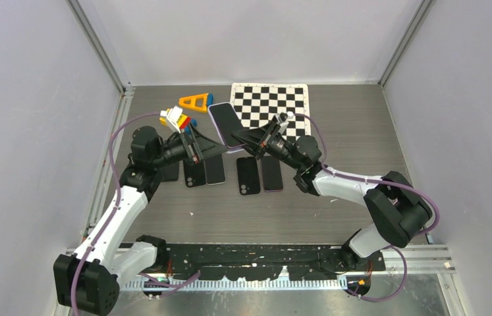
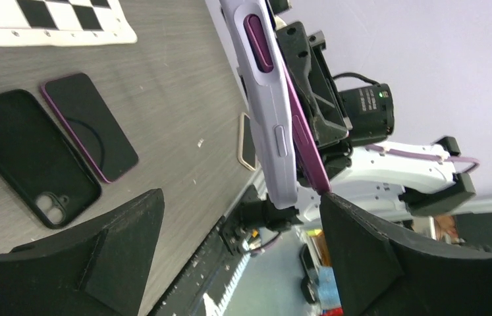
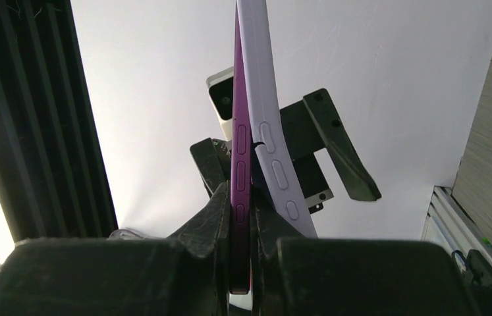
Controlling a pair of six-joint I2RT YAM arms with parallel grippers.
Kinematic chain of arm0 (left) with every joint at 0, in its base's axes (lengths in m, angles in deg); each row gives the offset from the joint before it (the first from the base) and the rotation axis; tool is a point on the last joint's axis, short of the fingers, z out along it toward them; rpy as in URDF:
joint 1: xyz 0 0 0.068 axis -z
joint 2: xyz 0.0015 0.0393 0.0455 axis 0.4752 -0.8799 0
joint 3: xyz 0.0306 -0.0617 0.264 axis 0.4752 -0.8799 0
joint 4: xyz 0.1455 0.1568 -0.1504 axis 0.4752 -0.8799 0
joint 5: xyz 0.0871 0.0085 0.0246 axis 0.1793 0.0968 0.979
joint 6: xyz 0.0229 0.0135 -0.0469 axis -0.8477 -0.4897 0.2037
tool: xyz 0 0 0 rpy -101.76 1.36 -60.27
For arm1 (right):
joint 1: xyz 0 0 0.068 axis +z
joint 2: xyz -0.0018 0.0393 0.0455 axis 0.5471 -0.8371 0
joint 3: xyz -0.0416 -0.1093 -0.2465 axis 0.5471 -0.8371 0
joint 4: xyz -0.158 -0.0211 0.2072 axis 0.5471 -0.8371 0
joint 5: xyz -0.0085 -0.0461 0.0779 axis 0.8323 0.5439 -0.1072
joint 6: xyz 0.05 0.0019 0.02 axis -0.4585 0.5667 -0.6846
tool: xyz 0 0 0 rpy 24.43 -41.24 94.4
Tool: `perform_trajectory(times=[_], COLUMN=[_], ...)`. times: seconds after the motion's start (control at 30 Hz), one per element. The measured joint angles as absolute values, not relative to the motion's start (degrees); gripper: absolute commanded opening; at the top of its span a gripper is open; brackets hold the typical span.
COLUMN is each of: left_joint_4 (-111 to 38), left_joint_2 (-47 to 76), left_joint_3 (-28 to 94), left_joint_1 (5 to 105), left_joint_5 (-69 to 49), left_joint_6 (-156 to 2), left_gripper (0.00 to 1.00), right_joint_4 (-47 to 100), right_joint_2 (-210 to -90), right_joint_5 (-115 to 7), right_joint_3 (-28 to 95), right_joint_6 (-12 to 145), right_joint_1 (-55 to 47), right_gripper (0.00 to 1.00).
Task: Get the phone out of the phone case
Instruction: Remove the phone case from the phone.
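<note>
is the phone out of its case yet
Partly out: the phone, pinched in the right gripper, stands apart from the case at one end only.

1. In the top view the light is bright, even and diffuse. The arms throw only faint, soft-edged shadows on the dark table (image 1: 348, 131) around the phone (image 1: 224, 125). Focus is sharp throughout.
2. In the left wrist view the phone (image 2: 305, 148) and the table left of it are crisp. The fingers (image 2: 118, 257) of the left gripper (image 2: 241, 197), below the phone, are soft and nearly black. The background under the phone is blurred.
3. The right wrist view is backlit, and the wall behind the phone (image 3: 240, 164) washes out to white. A glare strip burns far left of the phone.
4. In that view the right gripper (image 3: 242, 204) below the phone is dark and low in detail.
</note>
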State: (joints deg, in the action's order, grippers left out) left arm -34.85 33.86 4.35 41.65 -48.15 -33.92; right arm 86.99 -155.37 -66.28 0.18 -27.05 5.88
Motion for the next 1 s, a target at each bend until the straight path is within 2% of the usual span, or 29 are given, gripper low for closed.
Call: perform_trajectory(times=[0.23, 0.37, 0.53, 0.67, 0.73, 0.77, 0.8, 0.83, 0.87, 1.0], left_joint_4=[-35.8, -36.7, -36.8, -36.8, -36.7, -36.7, -36.7, -36.7, -36.7, -39.4], left_joint_2=[33.4, 33.5, 33.5, 33.0, 32.6, 32.4, 32.2, 32.2, 32.2, 32.3], left_joint_3=[4.5, 4.8, 4.8, 4.8, 4.8, 4.8, 4.8, 4.8, 4.7, 4.0], left_joint_1=[41.9, 42.0, 42.1, 42.1, 42.1, 42.2, 42.2, 42.2, 42.2, 42.5], left_joint_5=[-47.7, -46.4, -45.7, -45.2, -45.1, -45.1, -45.1, -44.9, -44.9, -43.7], left_joint_6=[-34.2, -35.2, -35.3, -34.9, -34.6, -34.4, -34.2, -33.8, -33.8, -34.0], left_gripper=[0.61, 0.51, 0.57, 0.53, 0.41, 0.29, 0.22, 0.10, 0.01, 0.00], right_joint_4=[90.0, 92.5, 93.1, 93.1, 92.7, 92.3, 91.6, 91.3, 90.9, 89.1], right_joint_2=[-156.7, -158.8, -159.5, -159.5, -159.5, -159.5, -159.5, -159.5, -159.5, -158.6], right_joint_5=[-65.9, -65.9, -65.7, -65.7, -65.7, -65.8, -65.9, -66.0, -66.1, -66.1], right_joint_3=[0.2, 0.2, 0.0, 0.0, 0.0, 0.0, 0.0, 0.0, -0.1, -1.8], right_joint_6=[-29.7, -32.0, -33.3, -33.2, -32.9, -32.7, -32.4, -32.2, -31.8, -29.6], right_joint_1=[7.0, 7.2, 7.2, 7.5, 7.9, 8.2, 8.5, 8.7, 8.9, 9.2], right_gripper=[0.01, 0.01, 0.01, 0.01, 0.01, 0.01, 0.01, 0.01, 0.01, 0.01])
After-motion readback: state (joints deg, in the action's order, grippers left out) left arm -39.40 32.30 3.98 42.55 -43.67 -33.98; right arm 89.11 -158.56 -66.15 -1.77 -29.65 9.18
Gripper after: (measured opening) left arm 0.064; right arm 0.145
